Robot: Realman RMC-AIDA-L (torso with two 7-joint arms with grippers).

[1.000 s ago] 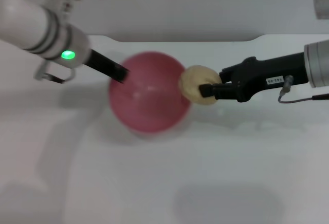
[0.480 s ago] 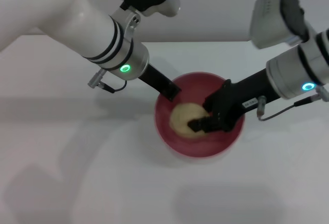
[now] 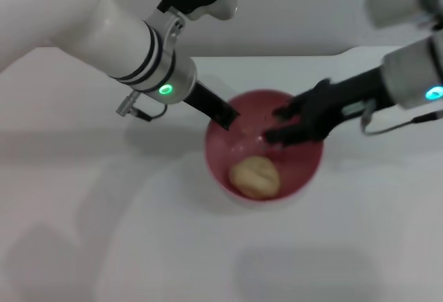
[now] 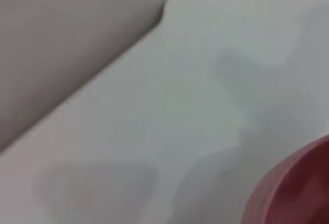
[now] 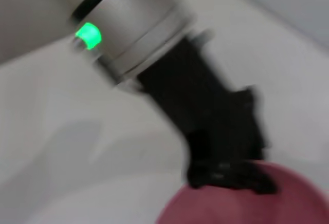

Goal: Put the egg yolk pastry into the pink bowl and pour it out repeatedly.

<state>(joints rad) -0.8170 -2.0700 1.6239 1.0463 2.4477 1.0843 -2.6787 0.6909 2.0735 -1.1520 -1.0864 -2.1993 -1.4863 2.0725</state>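
Pastry (image 3: 255, 177) lies loose in bowl (image 3: 304, 177), near side, touching no pincer. Left pincer (image 3: 227, 116) clamped on bowl's far-left rim (image 5: 226, 178), prob. steadying it for tipping. Right pincer (image 3: 277, 125) over bowl's far-right side, fingers spread, holding nothing. Bowl held above white tabletop (image 3: 138, 246). Judgement: drop-in done; pour-out next.

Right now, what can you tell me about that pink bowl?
The pink bowl is round, deep and smooth, like glossy plastic, held upright above the white table. The egg yolk pastry lies loose inside, toward the near wall. The left gripper grips its far-left rim. The right gripper hovers over its far side with its fingers spread, holding nothing.
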